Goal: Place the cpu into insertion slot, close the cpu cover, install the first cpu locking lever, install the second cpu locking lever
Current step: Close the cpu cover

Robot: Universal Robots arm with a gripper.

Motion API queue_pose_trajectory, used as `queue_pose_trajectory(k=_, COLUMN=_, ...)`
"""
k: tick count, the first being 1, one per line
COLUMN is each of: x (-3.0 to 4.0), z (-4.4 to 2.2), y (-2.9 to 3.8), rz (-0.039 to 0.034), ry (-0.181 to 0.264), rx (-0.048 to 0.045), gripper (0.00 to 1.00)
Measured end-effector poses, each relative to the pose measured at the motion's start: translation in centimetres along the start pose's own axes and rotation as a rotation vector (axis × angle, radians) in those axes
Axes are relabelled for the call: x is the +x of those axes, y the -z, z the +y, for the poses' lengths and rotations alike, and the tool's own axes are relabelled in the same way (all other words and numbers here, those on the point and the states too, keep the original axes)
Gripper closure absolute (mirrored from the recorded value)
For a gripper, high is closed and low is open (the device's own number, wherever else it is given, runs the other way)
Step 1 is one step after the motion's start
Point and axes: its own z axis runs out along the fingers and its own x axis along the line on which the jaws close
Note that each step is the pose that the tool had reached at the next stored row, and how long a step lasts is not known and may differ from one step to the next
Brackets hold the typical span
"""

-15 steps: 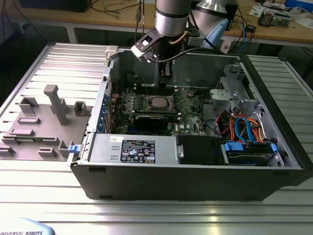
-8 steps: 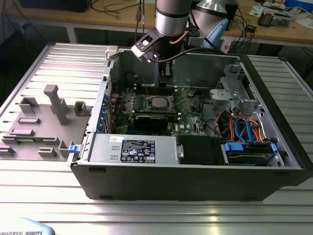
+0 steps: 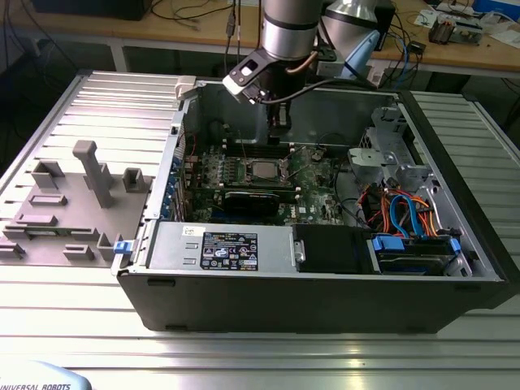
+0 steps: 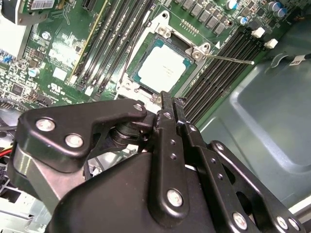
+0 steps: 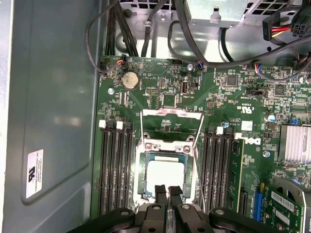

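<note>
One step judged done: cpu (image 5: 165,175) seated in slot (image 5: 164,146). Cover (image 5: 170,112) seen raised, lever (image 4: 228,58) unlatched; three steps left. Gripper (image 5: 167,190) jaws clenched, nothing held, near cpu.

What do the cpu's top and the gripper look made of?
The cpu: metal top by the look, matte silvery-grey, with a soft pale sheen. The gripper: black, smooth semi-gloss links with bright screw heads; painted metal or hard plastic, cannot tell.
</note>
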Motion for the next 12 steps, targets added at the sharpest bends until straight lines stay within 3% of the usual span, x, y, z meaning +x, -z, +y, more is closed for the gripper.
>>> queue_pose_trajectory(k=12, x=-0.01, z=0.15, y=0.00, rz=0.0000, ry=0.000, rx=0.0000, gripper=0.84)
